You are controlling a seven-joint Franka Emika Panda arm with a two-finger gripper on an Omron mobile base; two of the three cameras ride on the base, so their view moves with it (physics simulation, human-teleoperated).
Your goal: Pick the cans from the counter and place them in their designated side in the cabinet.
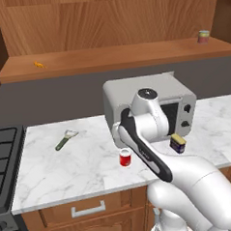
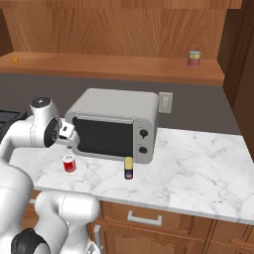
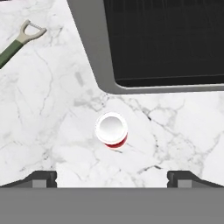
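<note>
White marble with grey veins makes the counter (image 1: 67,173), and we go over it from left to right. First we see a green-handled peeler (image 1: 65,139) lying flat, well apart from the rest. Then the red can (image 1: 125,157) stands upright, just in front of the grey microwave (image 2: 114,124). In the hand view the gripper (image 3: 112,179) hangs above this can (image 3: 112,130), its fingertips (image 3: 43,178) wide apart and touching nothing. Next the dark blue can (image 2: 128,168) stands upright near the microwave's knobs. Above, on the wooden cabinet (image 2: 124,67) shelf, a pale can (image 2: 194,58) stands at the right end.
</note>
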